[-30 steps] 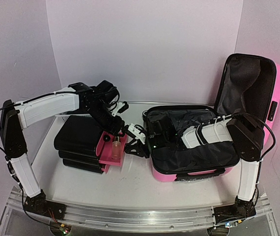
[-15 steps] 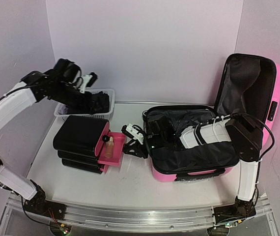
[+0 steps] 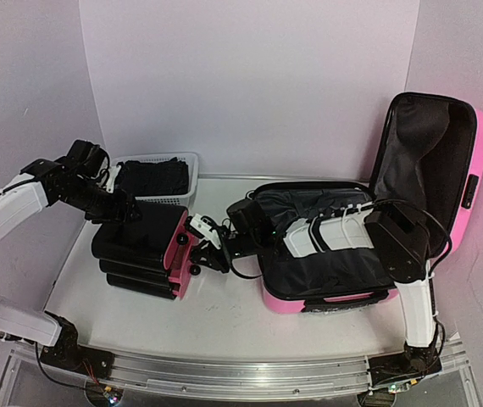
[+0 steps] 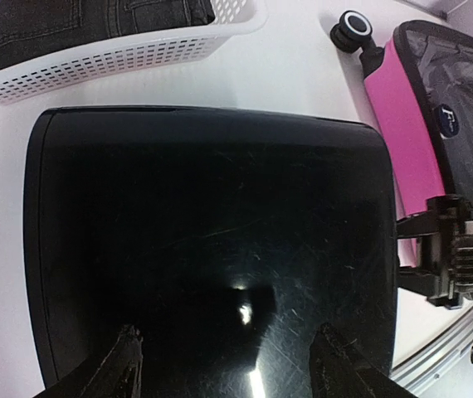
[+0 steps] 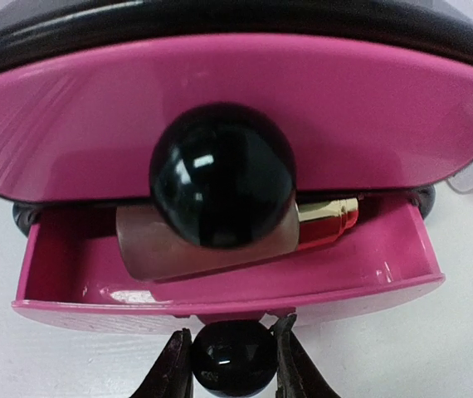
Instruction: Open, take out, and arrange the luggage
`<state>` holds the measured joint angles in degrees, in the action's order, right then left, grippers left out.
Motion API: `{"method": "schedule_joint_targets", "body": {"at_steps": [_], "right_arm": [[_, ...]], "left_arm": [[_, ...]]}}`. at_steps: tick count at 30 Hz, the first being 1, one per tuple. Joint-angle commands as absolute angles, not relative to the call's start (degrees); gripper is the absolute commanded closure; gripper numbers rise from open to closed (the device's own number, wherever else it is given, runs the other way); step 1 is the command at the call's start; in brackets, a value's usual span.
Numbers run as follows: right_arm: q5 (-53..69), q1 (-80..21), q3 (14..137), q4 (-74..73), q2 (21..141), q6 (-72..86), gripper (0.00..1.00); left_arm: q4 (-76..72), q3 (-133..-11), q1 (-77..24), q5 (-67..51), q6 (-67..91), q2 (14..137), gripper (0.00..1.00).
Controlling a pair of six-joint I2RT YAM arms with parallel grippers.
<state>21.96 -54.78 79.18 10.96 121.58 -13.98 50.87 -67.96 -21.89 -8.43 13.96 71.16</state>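
At right of surface point(image 3: 224, 314): pink luggage point(image 3: 335, 275), lying open, lid upright by right wall. Right tool point(image 5: 233, 361) pinched shut on small black knob point(image 5: 230, 373) of part-open pink drawer point(image 5: 369, 282); inside, bottle point(image 5: 141, 249) with gold cap. Left tool point(image 4: 230, 369) spread wide, holding nothing, over glossy black drawer chest point(image 4: 203, 240). Behind chest, white basket point(image 4: 120, 62) of dark clothes.

I see the luggage point(image 3: 343, 273), a glossy pink hard-shell suitcase, lying open on the right side of the table point(image 3: 224, 314). Its black-lined base lies flat. Its lid stands upright at the far right.
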Motion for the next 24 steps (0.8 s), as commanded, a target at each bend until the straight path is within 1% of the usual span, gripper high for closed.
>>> {"method": "schedule_joint_targets", "body": {"at_steps": [1,10,12,13,16,19,21,24], "right_arm": [[18.29,-56.26,86.8,18.39,123.5,-12.43,0.82],[15.04,-57.13,91.81,22.17,128.05,-9.15,0.76],[14.2,-57.24,91.41,22.48,127.68,-8.91,0.7],[13.62,-57.3,90.17,22.49,126.64,-8.99,0.65],[10.09,-57.39,81.44,23.41,120.02,-9.82,0.5],[9.51,-57.35,75.63,19.99,114.58,-13.15,0.36],[9.05,-57.31,74.21,15.82,113.06,-16.13,0.31],[8.4,-57.29,74.28,11.16,113.38,-19.8,0.25]], "left_arm": [[48.45,-67.17,-21.76,-9.86,15.14,67.97,0.3],[46.22,-64.31,-21.71,-13.49,16.38,67.37,0.32],[45.85,-63.95,-21.71,-13.56,16.35,67.04,0.32],[45.82,-63.88,-21.71,-13.46,16.28,66.79,0.32],[45.77,-63.7,-21.71,-13.29,15.88,66.06,0.31],[45.62,-63.71,-21.71,-13.38,15.41,66.12,0.31],[45.7,-64.03,-21.71,-13.75,15.29,66.14,0.31],[45.54,-64.4,-21.73,-14.04,14.84,65.93,0.31]]}}
